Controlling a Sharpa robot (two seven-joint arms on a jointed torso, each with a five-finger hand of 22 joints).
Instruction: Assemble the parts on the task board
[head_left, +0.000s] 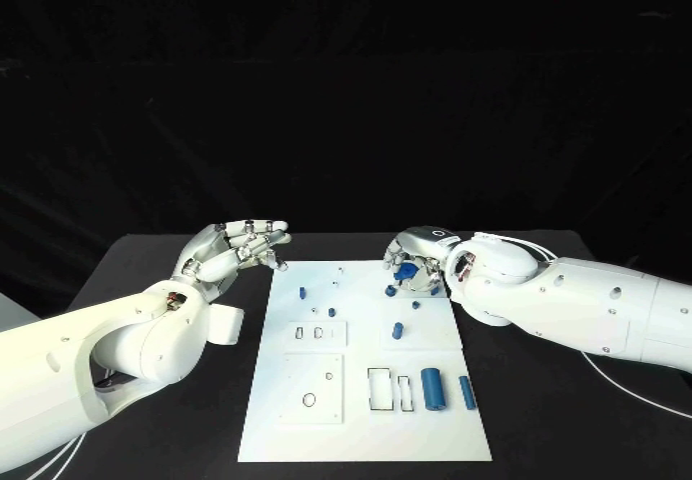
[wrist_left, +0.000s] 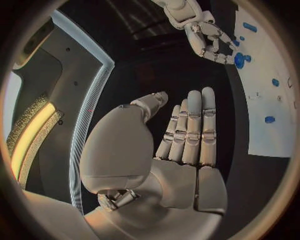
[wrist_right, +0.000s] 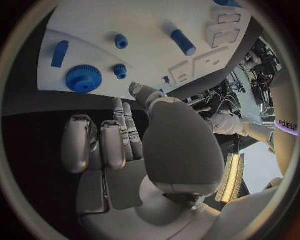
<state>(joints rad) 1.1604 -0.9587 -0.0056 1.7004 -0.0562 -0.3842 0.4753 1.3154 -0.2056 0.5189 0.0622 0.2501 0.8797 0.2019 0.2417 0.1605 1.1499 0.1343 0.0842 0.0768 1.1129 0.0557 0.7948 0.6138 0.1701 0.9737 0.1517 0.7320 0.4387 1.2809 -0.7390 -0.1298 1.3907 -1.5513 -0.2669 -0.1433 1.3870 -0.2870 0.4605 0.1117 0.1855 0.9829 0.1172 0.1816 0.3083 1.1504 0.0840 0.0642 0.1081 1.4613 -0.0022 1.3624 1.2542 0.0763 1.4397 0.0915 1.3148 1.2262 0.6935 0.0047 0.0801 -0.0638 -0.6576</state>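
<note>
The white task board (head_left: 368, 430) lies in the middle of the table. A blue gear (head_left: 407, 270) sits near its far right edge, and my right hand (head_left: 421, 255) hovers over it with fingers bent downward and nothing held. The right wrist view has this gear (wrist_right: 84, 78) flat on the board beside a smaller gear (wrist_right: 119, 70). My left hand (head_left: 238, 250) is raised off the board's far left corner, holding nothing. In the left wrist view its fingers (wrist_left: 190, 130) are stretched out, and beyond them the right hand (wrist_left: 203, 32) reaches the gear (wrist_left: 239, 60).
Small blue pegs (head_left: 303, 293) (head_left: 397, 329) stand on the board's far half. A thick blue cylinder (head_left: 431, 388) and a thinner one (head_left: 467, 391) lie near its right edge, beside rectangular slots (head_left: 379, 389). Black table (head_left: 577, 420) surrounds the board.
</note>
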